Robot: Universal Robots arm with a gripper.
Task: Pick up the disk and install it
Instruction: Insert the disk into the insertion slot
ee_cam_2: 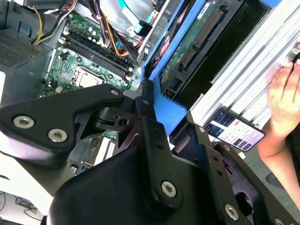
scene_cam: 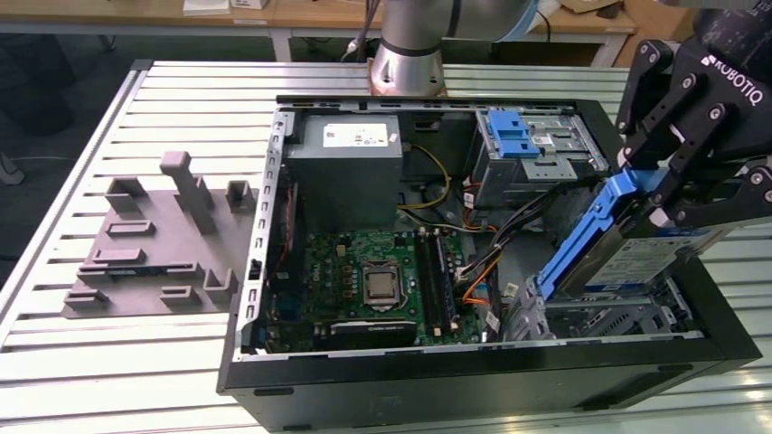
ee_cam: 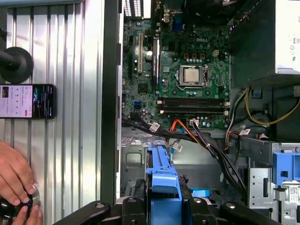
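Observation:
In the exterior view the disk point(scene_cam: 634, 258), a silver drive with a white-and-blue label in a blue carrier, hangs tilted steeply over the metal bay point(scene_cam: 609, 318) at the near right corner of the open computer case point(scene_cam: 483, 380). Its low end is close above the bay. My gripper point(scene_cam: 645, 197) is shut on the carrier's upper end. In the second wrist view the disk's green circuit-board underside point(ee_cam_2: 197, 42) slants away from my gripper point(ee_cam_2: 159, 108). The first wrist view has the blue end tab point(ee_cam: 162, 180) standing between my black fingers point(ee_cam: 136, 206).
Inside the case are the motherboard point(scene_cam: 374, 280), a grey power-supply box point(scene_cam: 350, 154), a drive cage with a blue latch point(scene_cam: 513, 136) and loose cables point(scene_cam: 476, 271). A grey fixture point(scene_cam: 157, 235) lies on the slatted table. A hand point(ee_cam: 14, 183) and a phone point(ee_cam: 28, 101) rest beside the case.

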